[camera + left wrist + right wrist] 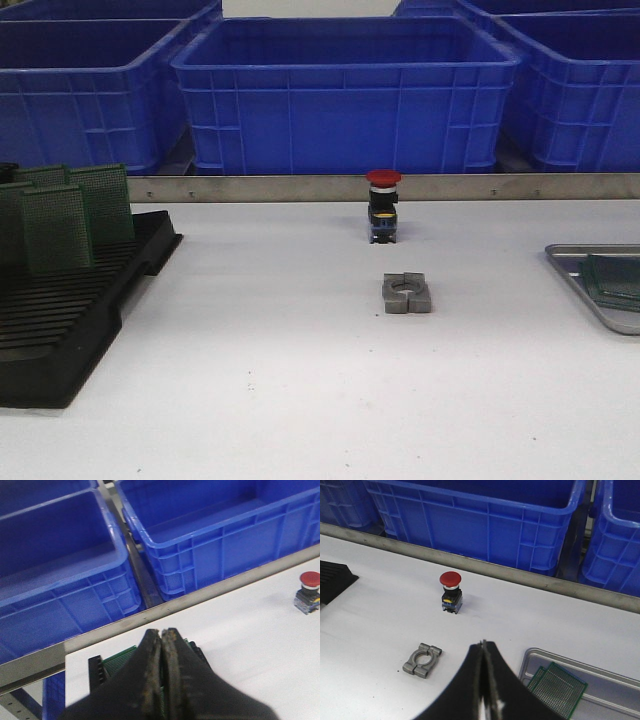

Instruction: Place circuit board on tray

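No writing or brand can be read anywhere. On the white tabletop (300,400), the shallow silver-grey metal tray (580,290) lies at the right edge with green perforated circuit boards (557,689) already flat inside it. More stand upright in the black slotted plastic rack (70,330) at left. The left gripper (162,645) and right gripper (482,652) both have fingers pressed together, holding nothing visible. Large blue plastic bins (345,95) stand behind a metal rail (300,187), and a red-capped push button (383,205) and grey metal clamp (408,293) sit mid-table.

White table (300,400) under even light — a metal rail (300,188) edges it, blue bins (345,95) behind.
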